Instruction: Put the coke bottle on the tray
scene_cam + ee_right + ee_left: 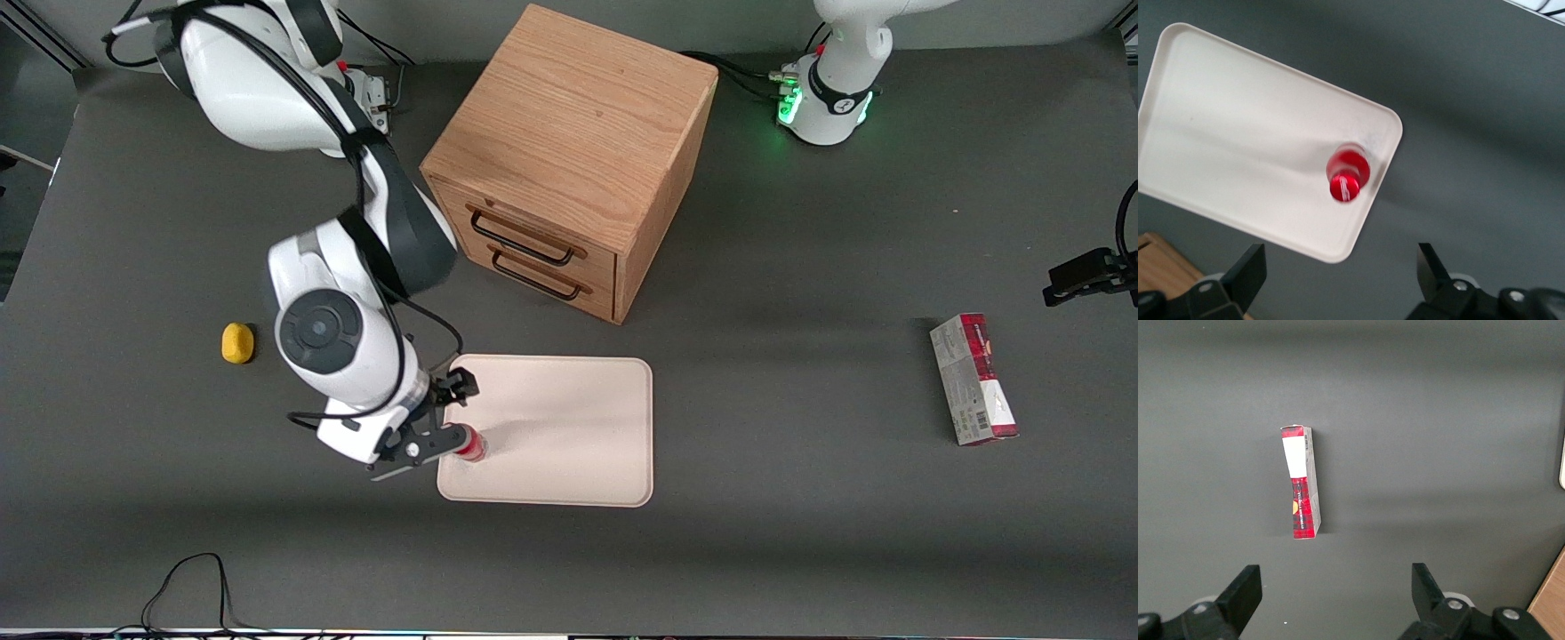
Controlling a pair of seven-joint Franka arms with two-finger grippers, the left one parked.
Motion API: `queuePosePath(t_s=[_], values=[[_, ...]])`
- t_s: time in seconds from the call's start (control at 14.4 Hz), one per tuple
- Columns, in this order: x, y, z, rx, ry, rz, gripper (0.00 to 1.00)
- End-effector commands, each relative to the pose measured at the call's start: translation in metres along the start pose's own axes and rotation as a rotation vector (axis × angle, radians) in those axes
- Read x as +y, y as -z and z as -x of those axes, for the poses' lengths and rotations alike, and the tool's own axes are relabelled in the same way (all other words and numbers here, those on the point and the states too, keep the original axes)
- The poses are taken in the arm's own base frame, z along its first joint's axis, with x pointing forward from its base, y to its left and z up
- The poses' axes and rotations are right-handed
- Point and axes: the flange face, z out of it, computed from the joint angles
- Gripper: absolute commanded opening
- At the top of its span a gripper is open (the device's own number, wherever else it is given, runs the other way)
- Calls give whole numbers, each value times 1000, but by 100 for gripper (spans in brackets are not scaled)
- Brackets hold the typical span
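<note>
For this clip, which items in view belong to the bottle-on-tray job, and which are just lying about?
Job items:
- coke bottle, upright on the tray near one corner
- tray
- end effector, open, above that corner, not touching the bottle

Just lying about:
- wooden cabinet
- yellow lump, toward the working arm's end
- red-and-grey carton, toward the parked arm's end

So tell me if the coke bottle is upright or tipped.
Upright: the coke bottle stands on the tray near a corner, cap facing the wrist camera. The gripper hovers above, jaws open, apart from it.
</note>
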Motion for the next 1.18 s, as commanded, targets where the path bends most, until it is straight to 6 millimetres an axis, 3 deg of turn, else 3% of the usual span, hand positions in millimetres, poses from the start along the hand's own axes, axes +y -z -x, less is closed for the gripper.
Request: queuePosePath(t_s=[0.0, 0.21, 0.28, 0.35, 0.42, 0.83, 1.11], values=[[7, 51, 27, -37, -6, 16, 100], [14, 107, 57, -42, -11, 33, 100], [24, 137, 78, -67, -24, 34, 100], [33, 150, 91, -79, -35, 33, 100], [56, 159, 104, -85, -66, 25, 100], [171, 183, 195, -20, -259, -65, 100], [214, 183, 244, 15, -336, -71, 100]])
